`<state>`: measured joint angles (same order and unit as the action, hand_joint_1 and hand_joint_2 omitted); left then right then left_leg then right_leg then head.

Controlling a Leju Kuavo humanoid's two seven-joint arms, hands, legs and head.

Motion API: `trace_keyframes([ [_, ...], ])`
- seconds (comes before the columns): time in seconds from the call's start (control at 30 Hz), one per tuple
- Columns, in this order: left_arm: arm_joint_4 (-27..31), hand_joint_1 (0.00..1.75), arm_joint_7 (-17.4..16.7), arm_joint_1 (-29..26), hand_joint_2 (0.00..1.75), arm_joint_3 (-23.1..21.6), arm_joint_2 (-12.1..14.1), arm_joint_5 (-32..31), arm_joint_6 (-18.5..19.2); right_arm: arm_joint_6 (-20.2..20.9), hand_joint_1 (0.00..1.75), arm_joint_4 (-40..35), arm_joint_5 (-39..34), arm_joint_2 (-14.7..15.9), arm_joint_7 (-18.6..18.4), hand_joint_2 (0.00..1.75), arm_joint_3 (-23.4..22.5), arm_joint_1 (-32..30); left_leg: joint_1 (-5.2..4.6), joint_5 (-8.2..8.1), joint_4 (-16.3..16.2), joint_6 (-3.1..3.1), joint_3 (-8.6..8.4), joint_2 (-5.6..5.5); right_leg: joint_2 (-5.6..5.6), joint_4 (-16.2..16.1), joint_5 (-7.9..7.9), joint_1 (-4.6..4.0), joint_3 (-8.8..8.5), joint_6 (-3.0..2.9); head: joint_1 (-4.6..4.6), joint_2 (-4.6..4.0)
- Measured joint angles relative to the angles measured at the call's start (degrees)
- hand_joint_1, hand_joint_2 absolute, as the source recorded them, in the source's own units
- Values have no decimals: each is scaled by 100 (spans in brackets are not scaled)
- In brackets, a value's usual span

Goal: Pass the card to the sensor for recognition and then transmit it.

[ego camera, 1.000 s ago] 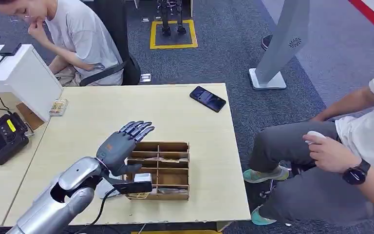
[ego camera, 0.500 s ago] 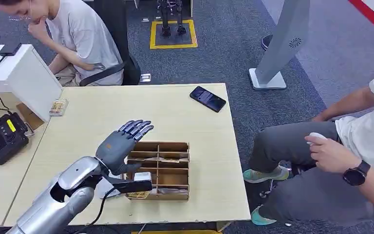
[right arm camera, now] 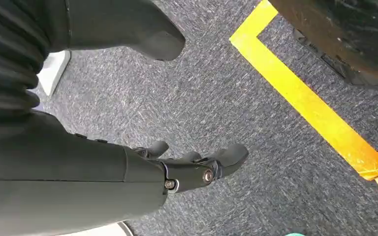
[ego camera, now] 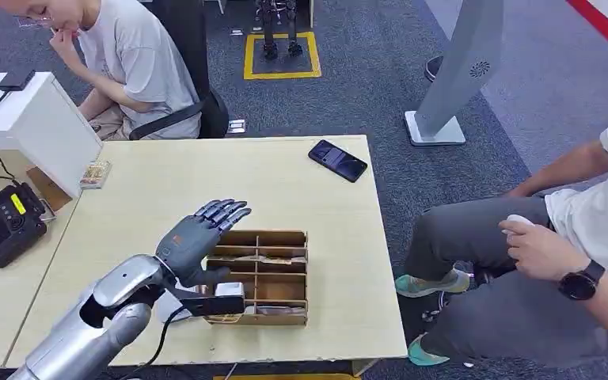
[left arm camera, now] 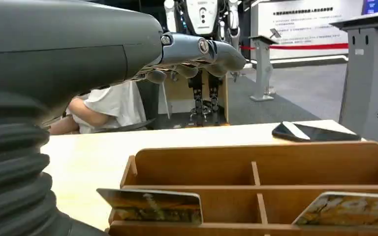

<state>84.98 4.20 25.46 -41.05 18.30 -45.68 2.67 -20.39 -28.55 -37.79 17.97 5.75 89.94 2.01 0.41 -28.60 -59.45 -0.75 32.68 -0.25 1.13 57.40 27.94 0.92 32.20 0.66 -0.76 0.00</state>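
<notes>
My left hand (ego camera: 194, 237) hovers spread and empty at the wooden organiser's (ego camera: 277, 237) nine o'clock edge, so a low reach could shove it instead of pinching a card (left arm camera: 152, 206)

The left robot hand (ego camera: 198, 234), fingers spread and holding nothing, has dipped slightly toward the far left corner of the wooden divider box (ego camera: 258, 275). The seated person (ego camera: 131, 59) beyond the table has shifted slightly right.
</notes>
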Motion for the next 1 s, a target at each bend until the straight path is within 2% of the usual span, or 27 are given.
trace_keyframes([
  [0.37, -11, 0, 120, 8, 175, 0, 85, 149, 203, -28, 0, -15, 70, 0, -42, 175, 0, 1, 0, 0, 0, 0, 0, 0, 0, 0, 0, 0, 0, 0, 2, 0],
  [0.77, -17, 0, 133, 21, 175, -2, 116, 175, 214, -44, 0, -66, 90, 0, -59, 175, 0, 39, 0, 0, 0, 0, 0, 0, 1, 0, 0, 0, 0, 0, 0, 0],
  [0.8, -17, 175, 136, 21, 175, -2, 116, 179, 216, -57, 0, -70, 105, 2, -59, 175, 0, 43, 0, 0, 0, 0, 0, 0, 1, 0, 0, 0, 0, 0, 0, 0],
  [1.0, -17, 175, 151, 22, 175, -2, 116, 192, 221, -79, 0, -103, 114, 2, -79, 175, 0, 50, 0, 0, 0, 0, 0, 0, 1, 0, 0, 0, 0, 0, 0, 0],
])
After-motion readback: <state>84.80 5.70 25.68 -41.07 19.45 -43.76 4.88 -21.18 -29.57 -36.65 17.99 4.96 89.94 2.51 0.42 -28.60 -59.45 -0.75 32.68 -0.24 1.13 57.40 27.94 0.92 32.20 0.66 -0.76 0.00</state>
